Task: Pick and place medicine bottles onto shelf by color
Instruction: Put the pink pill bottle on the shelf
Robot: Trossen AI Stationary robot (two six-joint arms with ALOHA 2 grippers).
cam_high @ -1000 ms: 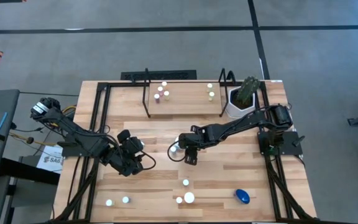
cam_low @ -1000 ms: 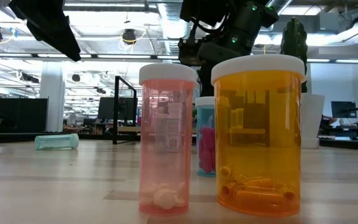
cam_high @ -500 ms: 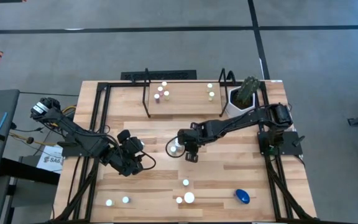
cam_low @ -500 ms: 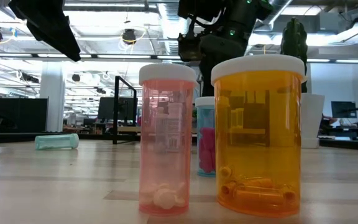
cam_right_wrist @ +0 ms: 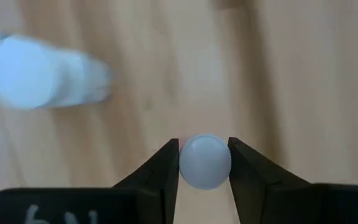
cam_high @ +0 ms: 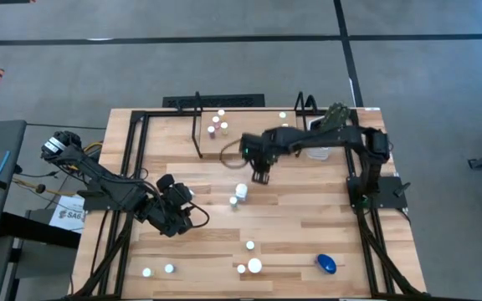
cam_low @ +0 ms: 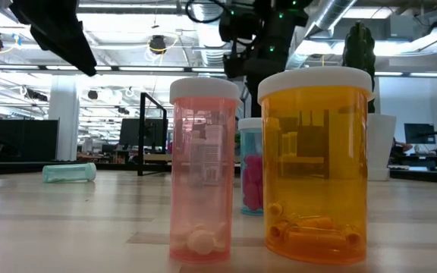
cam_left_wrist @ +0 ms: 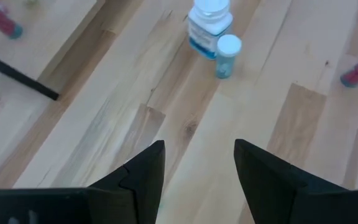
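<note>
My right gripper [cam_high: 260,173] hangs above the table's middle, just near of the shelf [cam_high: 249,140], and is shut on a small bottle with a white cap [cam_right_wrist: 205,162]. The shelf, a black frame over a wood board, holds several small bottles [cam_high: 217,122] at its left and two [cam_high: 283,115] at its right. Two white-capped bottles [cam_high: 238,196] stand on the table below the gripper. My left gripper [cam_high: 176,207] is open and empty at the left [cam_left_wrist: 197,168]. Pink [cam_low: 203,174], teal [cam_low: 252,167] and orange [cam_low: 315,167] bottles stand near the front edge. My right gripper pinches the bottle's round white cap [cam_right_wrist: 205,163] between its two fingers [cam_right_wrist: 166,168], one on each side. The fingers come from above, pointing down. The bottle's body is hidden under the cap. It hangs upright and clear of the table.
A white pot with a green plant [cam_high: 331,125] stands right of the shelf. A blue object [cam_high: 326,264] and several small bottles [cam_high: 250,266] stand near the front edge, two more [cam_high: 157,270] at front left. A teal bottle [cam_low: 68,173] lies on its side.
My right gripper has risen and gone toward the far edge, toward the shelf, carrying the white-capped bottle lifted clear of the table. The two other white-capped bottles have stayed on the table where it was.
</note>
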